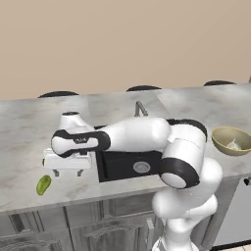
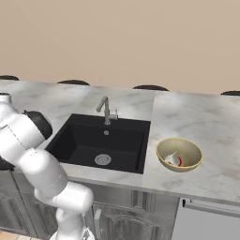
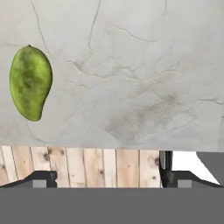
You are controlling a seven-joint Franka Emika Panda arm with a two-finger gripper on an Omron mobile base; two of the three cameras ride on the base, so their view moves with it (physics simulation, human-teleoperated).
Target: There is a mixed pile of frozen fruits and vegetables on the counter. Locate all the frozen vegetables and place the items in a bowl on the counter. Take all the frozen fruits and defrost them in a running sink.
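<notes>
The yellow-green oblong fruit [image 1: 43, 185] lies on the marbled counter [image 1: 24, 142] near its front edge, left of the black sink [image 1: 125, 166]. My gripper [image 1: 68, 173] hovers just right of the fruit, pointing down, open and holding nothing. In the hand view the fruit [image 3: 30, 82] sits at the upper left, off to the side of the gripper [image 3: 107, 179]. The tan bowl [image 2: 187, 146] stands right of the sink [image 2: 101, 143] and holds the white bulb [image 2: 172, 158] and the red chili pepper [image 2: 180, 162]. The dark olive lump is out of view.
A grey angular faucet [image 2: 107, 110] rises behind the basin, above the round silver drain [image 2: 102, 160]. The counter's front edge runs close under the gripper, with wooden floor [image 3: 87, 166] beyond it. Dark stool tops [image 1: 58, 93] line the far side.
</notes>
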